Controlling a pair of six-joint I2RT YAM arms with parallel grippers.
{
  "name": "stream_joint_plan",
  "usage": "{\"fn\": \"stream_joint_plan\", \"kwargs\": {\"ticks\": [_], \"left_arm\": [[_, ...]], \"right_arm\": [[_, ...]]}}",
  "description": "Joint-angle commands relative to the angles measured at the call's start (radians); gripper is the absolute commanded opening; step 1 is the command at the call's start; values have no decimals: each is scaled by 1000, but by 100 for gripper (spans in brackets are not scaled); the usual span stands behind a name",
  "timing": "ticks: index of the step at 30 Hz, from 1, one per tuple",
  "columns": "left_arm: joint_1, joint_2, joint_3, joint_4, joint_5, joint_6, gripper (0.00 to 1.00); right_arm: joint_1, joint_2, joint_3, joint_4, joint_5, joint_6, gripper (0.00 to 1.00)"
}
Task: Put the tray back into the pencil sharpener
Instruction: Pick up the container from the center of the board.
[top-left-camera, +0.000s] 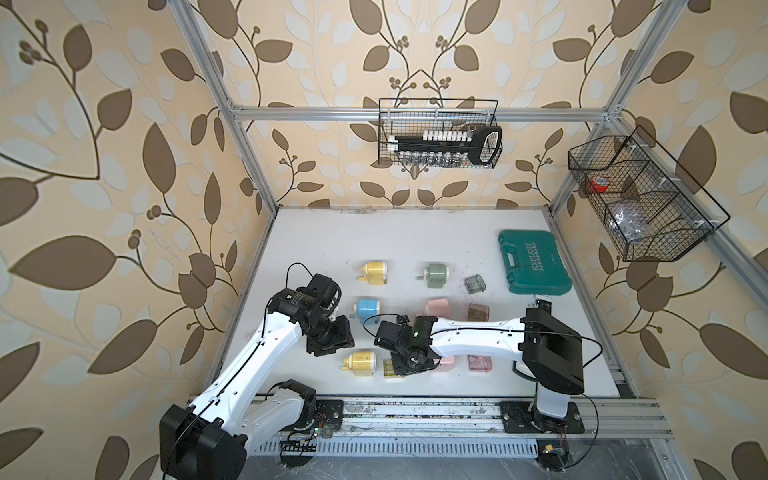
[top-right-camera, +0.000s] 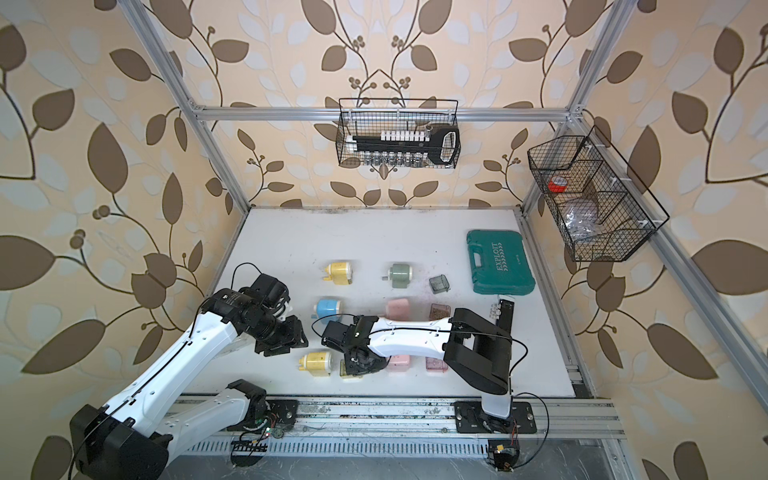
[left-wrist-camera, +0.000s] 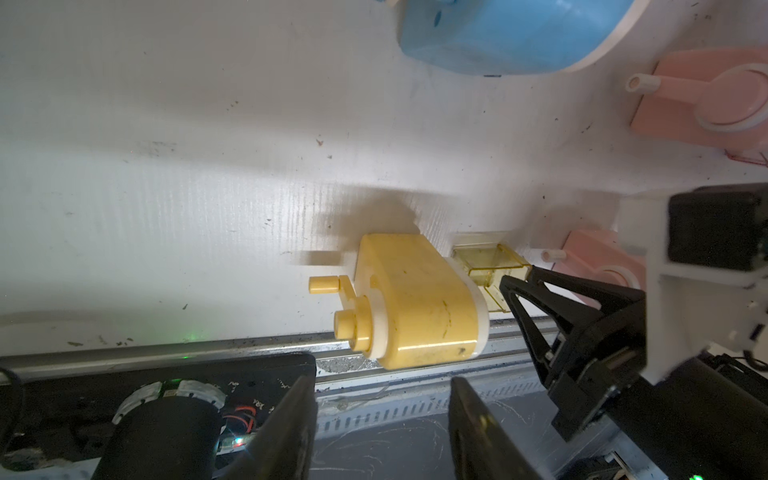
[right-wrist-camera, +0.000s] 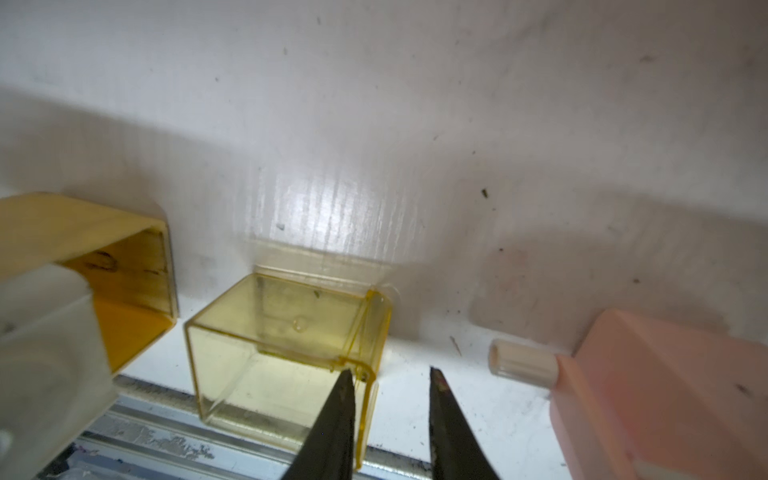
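The yellow pencil sharpener (top-left-camera: 360, 362) (top-right-camera: 316, 361) lies on its side near the table's front edge, its crank (left-wrist-camera: 328, 284) pointing away from the tray. Its open slot (right-wrist-camera: 124, 291) faces the clear yellow tray (right-wrist-camera: 282, 332) (top-left-camera: 388, 369) (left-wrist-camera: 486, 262), which rests on the table a short gap away. My right gripper (right-wrist-camera: 390, 371) (left-wrist-camera: 519, 276) is open and straddles the tray's far end wall, one finger inside the tray and one outside. My left gripper (left-wrist-camera: 382, 378) (top-left-camera: 332, 340) is open with nothing in it, held off the sharpener's side.
Yellow (top-left-camera: 374, 272), green (top-left-camera: 436, 274), blue (top-left-camera: 368, 309) and pink (top-left-camera: 438, 307) sharpeners lie behind. Another pink sharpener (right-wrist-camera: 665, 395) sits just beyond the right gripper. Loose trays (top-left-camera: 475, 284) (top-left-camera: 478, 312) (top-left-camera: 480, 363) and a green case (top-left-camera: 534, 262) are to the right. The front rail (left-wrist-camera: 374, 365) runs close by.
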Motion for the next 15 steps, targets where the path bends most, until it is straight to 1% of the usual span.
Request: {"fn": "stream_joint_plan", "kwargs": {"ticks": [1, 6, 15], "left_arm": [[0, 2, -4, -4, -17, -4, 53], [3, 7, -4, -3, -11, 0, 53], [6, 2, -1, -3, -12, -1, 52]], "right_arm": [[7, 29, 39, -9, -11, -3, 28], [7, 48, 54, -11, -13, -5, 24], [7, 70, 87, -53, 18, -2, 3]]}}
